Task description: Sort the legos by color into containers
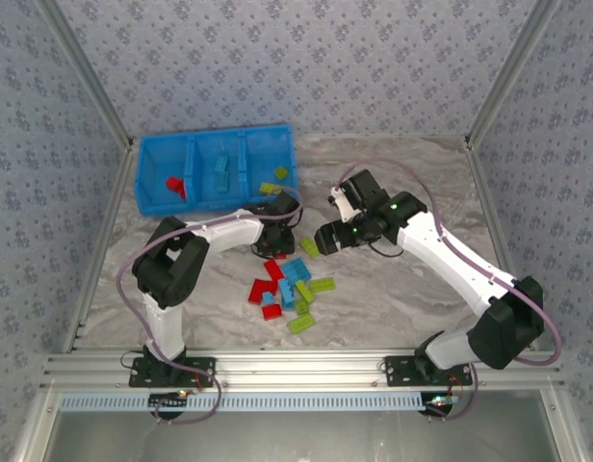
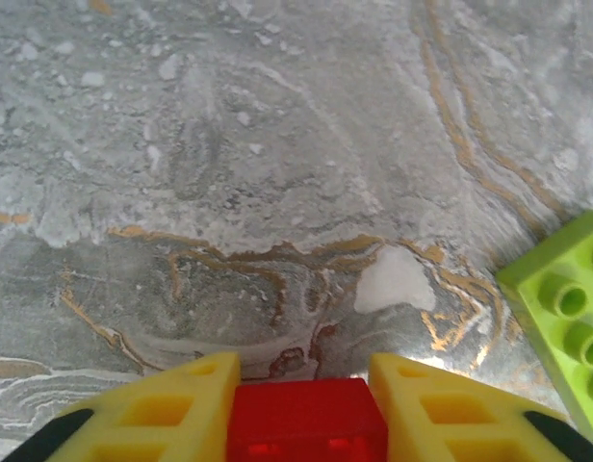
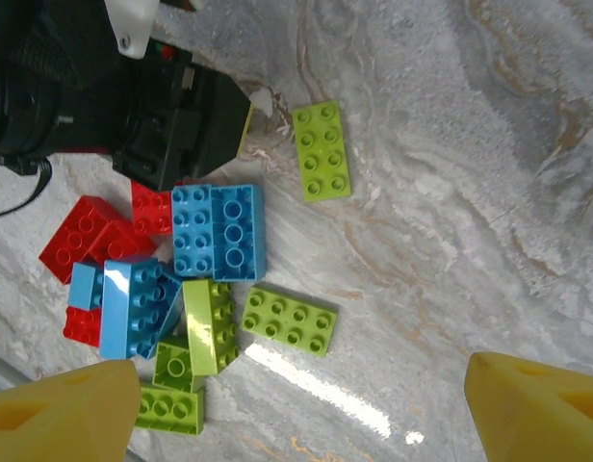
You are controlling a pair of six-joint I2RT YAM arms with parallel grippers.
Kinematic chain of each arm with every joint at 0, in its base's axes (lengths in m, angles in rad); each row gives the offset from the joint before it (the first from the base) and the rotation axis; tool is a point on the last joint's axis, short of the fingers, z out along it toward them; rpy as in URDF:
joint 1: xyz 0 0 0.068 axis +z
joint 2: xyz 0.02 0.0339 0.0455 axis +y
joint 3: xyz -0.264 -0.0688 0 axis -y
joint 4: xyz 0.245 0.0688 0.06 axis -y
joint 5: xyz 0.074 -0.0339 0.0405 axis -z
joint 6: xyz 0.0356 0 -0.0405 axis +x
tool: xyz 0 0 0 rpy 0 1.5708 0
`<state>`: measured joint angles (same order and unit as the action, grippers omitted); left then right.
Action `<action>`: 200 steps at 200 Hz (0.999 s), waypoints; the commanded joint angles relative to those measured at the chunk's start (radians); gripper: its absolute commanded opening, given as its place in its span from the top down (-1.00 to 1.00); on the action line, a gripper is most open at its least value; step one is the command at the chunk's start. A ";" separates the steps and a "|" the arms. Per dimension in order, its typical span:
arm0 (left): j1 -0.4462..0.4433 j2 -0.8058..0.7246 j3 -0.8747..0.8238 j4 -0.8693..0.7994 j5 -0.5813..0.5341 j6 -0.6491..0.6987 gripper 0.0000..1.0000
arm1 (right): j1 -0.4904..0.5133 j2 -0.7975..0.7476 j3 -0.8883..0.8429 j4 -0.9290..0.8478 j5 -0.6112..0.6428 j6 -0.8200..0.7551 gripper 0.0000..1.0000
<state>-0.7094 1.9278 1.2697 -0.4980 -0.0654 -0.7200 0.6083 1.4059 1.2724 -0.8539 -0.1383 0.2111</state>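
- Your table (image 1: 393, 289) is grey marble-patterned with tan veins. Walls (image 1: 277, 58) papered in a blue-grey floral print close it in, and an aluminium rail (image 1: 306, 371) runs along the near edge.
- The legos (image 1: 287, 284) are glossy studded bricks in red, light blue and lime, lying in a loose pile at mid-table between your two arms.
- The bright blue bin (image 1: 215, 135) sits at the far left. It has red bricks in its left compartment, light blue in the middle and lime on the right.
- Your left gripper (image 2: 304, 385) has its yellow fingers closed against a red brick (image 2: 306, 423) low over the table, with a lime brick (image 2: 566, 308) just beside it.
- Your right gripper (image 3: 301, 371) is spread wide and holds nothing, hanging above the pile.
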 commanded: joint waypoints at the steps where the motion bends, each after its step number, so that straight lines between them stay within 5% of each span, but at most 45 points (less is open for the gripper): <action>1: -0.005 -0.012 0.016 -0.037 -0.025 0.012 0.42 | -0.004 -0.032 -0.009 0.022 -0.046 0.022 -0.80; 49: 0.070 -0.219 0.055 -0.117 -0.182 0.107 0.54 | -0.002 -0.088 -0.043 0.065 -0.158 0.020 -0.80; 101: 0.465 -0.362 0.129 -0.139 -0.276 0.289 0.59 | -0.002 -0.168 -0.139 0.121 -0.162 0.039 -0.81; 132: 0.660 -0.237 0.259 -0.150 -0.257 0.323 0.60 | -0.004 -0.180 -0.169 0.150 -0.172 0.049 -0.82; 166: 0.749 -0.060 0.411 -0.142 -0.135 0.284 0.60 | -0.001 -0.182 -0.162 0.128 -0.159 0.057 -0.81; 200: 0.775 0.077 0.592 -0.235 -0.125 0.292 0.11 | 0.007 -0.215 -0.164 0.096 -0.104 0.083 -0.82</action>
<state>0.0544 1.9591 1.7367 -0.6418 -0.2317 -0.4366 0.6094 1.2369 1.1084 -0.7288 -0.2817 0.2588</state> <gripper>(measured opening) 0.377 0.908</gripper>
